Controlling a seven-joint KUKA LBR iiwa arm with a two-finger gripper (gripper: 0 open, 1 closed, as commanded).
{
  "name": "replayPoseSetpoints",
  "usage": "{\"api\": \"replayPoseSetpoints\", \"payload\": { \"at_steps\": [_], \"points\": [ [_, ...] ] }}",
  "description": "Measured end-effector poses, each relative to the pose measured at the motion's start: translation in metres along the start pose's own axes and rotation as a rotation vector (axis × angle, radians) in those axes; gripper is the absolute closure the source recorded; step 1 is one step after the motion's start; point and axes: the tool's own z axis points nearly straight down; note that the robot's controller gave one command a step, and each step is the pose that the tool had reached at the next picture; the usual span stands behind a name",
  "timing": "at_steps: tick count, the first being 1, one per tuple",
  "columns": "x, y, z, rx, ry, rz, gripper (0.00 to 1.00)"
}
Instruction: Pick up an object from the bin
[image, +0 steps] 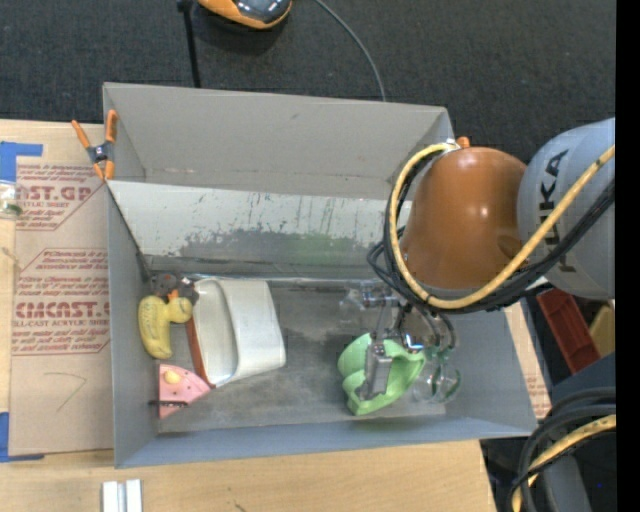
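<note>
The bin floor (310, 385) lies bare through the middle, between the white tub (245, 325) at left and the green toy (375, 375) at right. The tub, a yellow duck (158, 325) and a pink piece (180, 388) crowd the left wall. The arm (465, 230) covers the right end above the green toy.

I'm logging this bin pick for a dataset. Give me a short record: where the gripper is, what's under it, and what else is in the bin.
gripper position: gripper low in the bin, at the view's lower right
thing under it: green lump; whether it is grasped cannot be told
left side of the bin: yellow duck, white tub, pink wedge, close together
</note>
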Motion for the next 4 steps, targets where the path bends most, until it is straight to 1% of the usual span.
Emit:
{"api": "replayPoseSetpoints", "payload": {
  "at_steps": [1,2,3,4],
  "points": [
    [-0.002,0.0,-0.004,0.0,-0.008,0.0,0.0],
    [-0.014,-0.032,0.038,0.0,-0.014,-0.049,0.0],
    [-0.02,-0.048,0.077,0.002,-0.004,-0.199,0.0],
    [-0.018,-0.049,0.086,-0.001,-0.01,-0.2,0.0]
  ]
}}
